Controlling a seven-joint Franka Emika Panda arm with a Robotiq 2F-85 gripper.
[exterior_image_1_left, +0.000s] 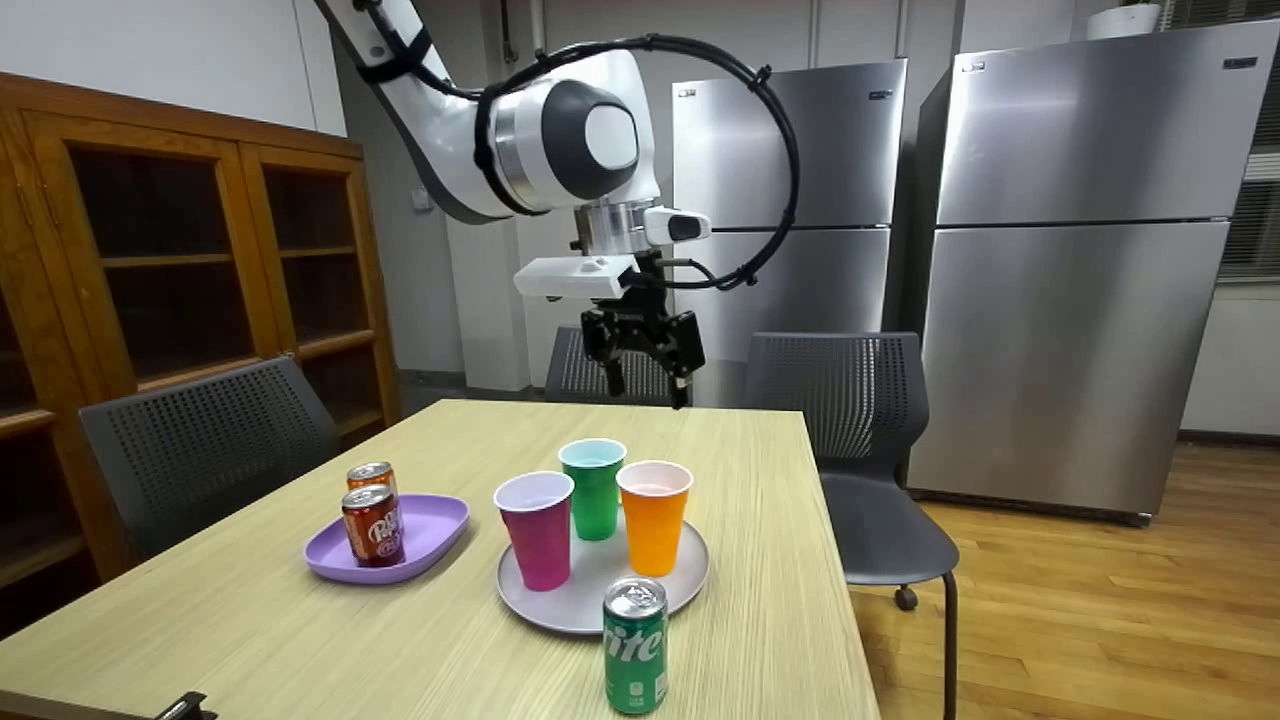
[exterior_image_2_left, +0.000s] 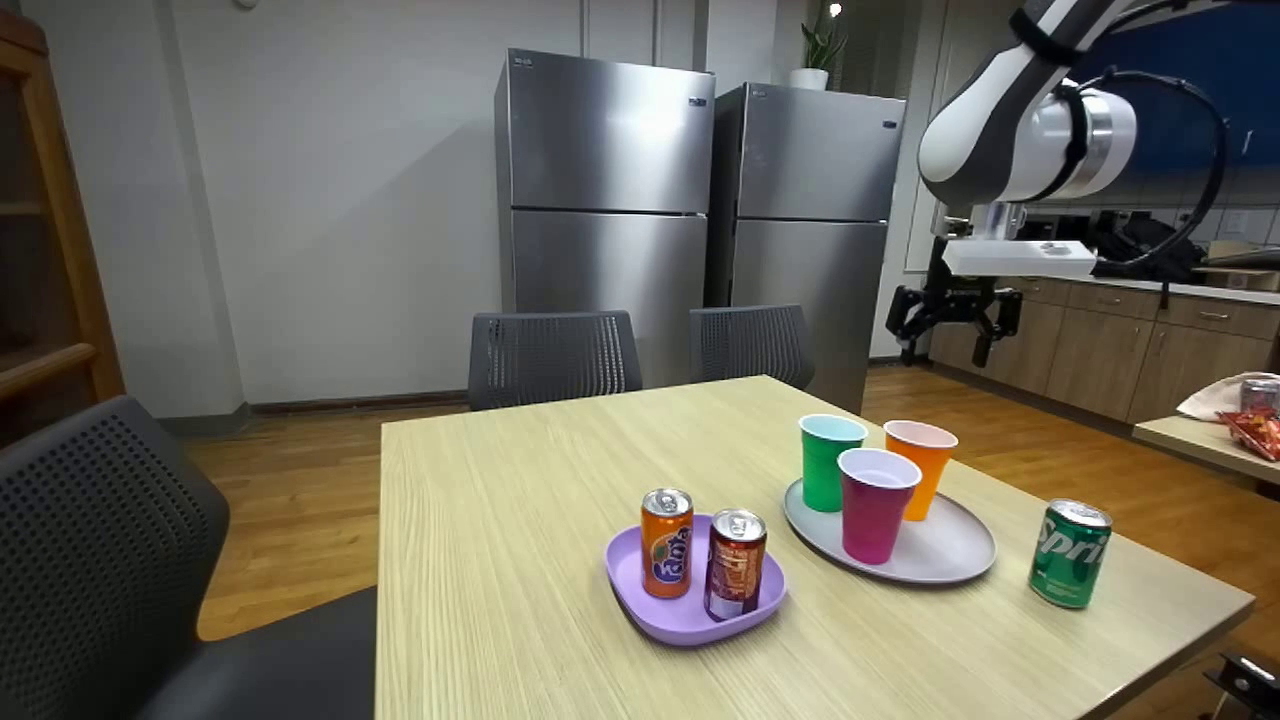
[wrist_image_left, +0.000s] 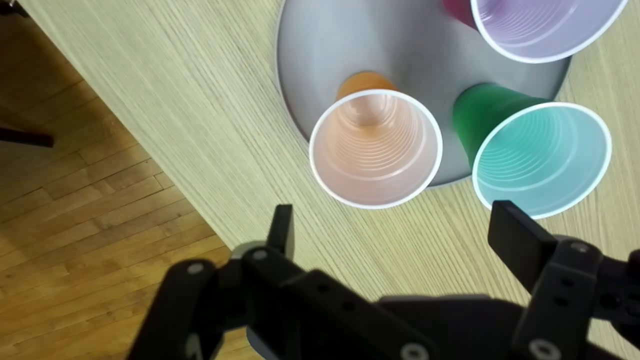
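Note the orange cup (wrist_image_left: 375, 145) mid-frame in the wrist view, upright (so long axis vertical) on 1 gray plate (wrist_image_left: 320, 55), just up-frame of the gap between fingers (wrist_image_left: 282, 227) of the gripper (wrist_image_left: 392, 225), spread wide, holding nothing. Count 3 cups, with 1 green cup (wrist_image_left: 542, 157) rightward, 1 magenta cup (wrist_image_left: 545, 25) upper right; on 1 purple tray (exterior_image_2_left: 665, 617), lower middle in an exterior view, 1 Fanta can (exterior_image_2_left: 667, 545), 1 dark red can (exterior_image_2_left: 735, 565); lower right, 1 Sprite can (exterior_image_2_left: 1070, 555).

Two steel refrigerators (exterior_image_1_left: 1070, 370), pale wall (exterior_image_2_left: 330, 240), wooden floor (exterior_image_1_left: 1120, 600).
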